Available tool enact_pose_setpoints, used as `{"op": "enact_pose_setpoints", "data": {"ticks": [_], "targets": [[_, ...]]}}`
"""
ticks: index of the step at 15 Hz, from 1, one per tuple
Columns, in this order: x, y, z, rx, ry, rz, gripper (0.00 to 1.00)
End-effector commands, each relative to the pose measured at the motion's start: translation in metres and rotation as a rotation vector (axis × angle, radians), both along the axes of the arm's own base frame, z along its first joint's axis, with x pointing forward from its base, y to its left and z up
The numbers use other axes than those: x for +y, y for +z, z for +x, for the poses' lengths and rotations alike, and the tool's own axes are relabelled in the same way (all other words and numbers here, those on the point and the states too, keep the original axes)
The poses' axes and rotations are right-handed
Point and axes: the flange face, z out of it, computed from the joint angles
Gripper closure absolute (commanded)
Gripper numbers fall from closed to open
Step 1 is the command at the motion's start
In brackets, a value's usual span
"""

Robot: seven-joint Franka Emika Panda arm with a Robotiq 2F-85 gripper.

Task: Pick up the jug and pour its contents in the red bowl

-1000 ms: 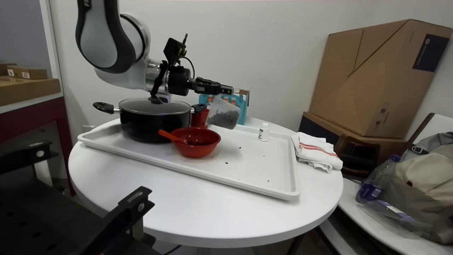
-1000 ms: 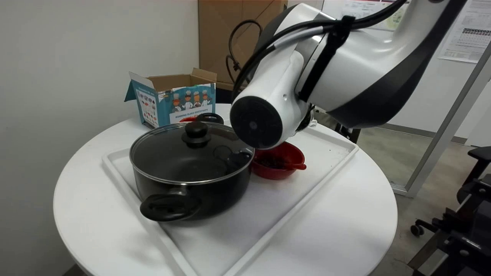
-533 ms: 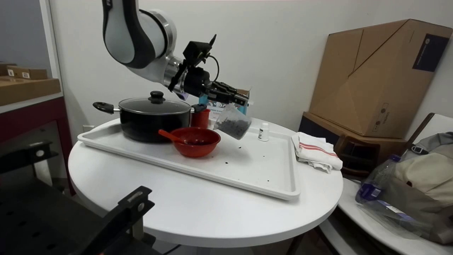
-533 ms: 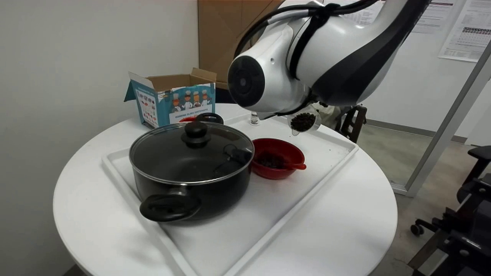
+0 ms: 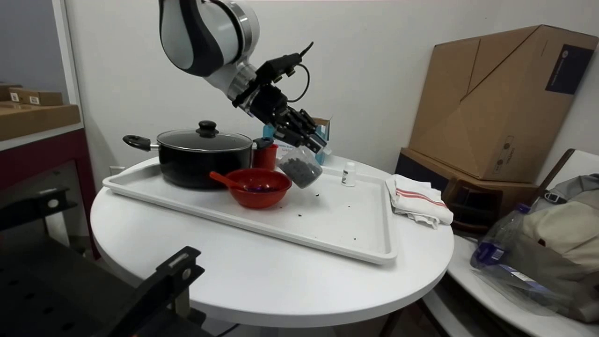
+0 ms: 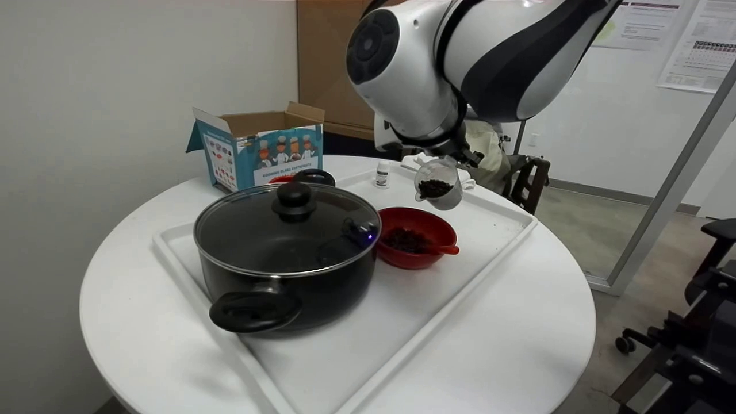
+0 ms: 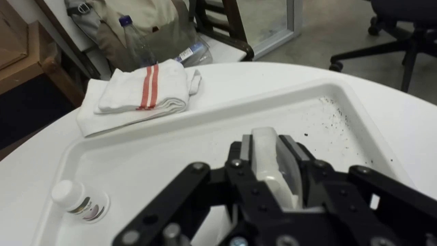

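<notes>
The jug is a see-through cup (image 5: 302,168) with dark bits inside. My gripper (image 5: 319,143) is shut on its pale handle (image 7: 264,150) and holds it above the tray. The jug is tilted, its mouth towards the bowl's side. In an exterior view the jug (image 6: 444,190) shows its open mouth and a spout at the lower left; dark bits lie inside it. The red bowl (image 5: 257,200) sits on the tray just beside and below the jug; in an exterior view the bowl (image 6: 411,261) holds dark bits and a red spoon. The bowl is not in the wrist view.
A black lidded pot (image 5: 201,166) stands left of the bowl, with a red cup (image 5: 266,157) behind. A small white bottle (image 5: 348,174) stands on the white tray (image 5: 390,234). A folded towel (image 5: 416,199) lies past its edge. A printed box (image 6: 287,155) stands behind the pot.
The arm has moved right and the wrist has pitched downward. The jug first swung right and lower, then slightly back towards the bowl. It has come out from behind the arm.
</notes>
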Motion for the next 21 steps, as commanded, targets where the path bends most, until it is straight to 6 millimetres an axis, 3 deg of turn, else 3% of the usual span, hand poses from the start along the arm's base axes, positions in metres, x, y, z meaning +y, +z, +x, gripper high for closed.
{"op": "enact_pose_setpoints", "data": {"ticks": [1,6,12,17,21], "targets": [[-0.006,0.02,0.007,-0.028,-0.061,0.19,0.94],[-0.039,0.039,0.019,-0.089,-0.201,0.403,0.94],[-0.087,0.055,0.024,-0.159,-0.333,0.514,0.94],[-0.132,0.059,0.03,-0.242,-0.436,0.659,0.94],[-0.181,0.05,0.033,-0.291,-0.522,0.809,0.94]]}}
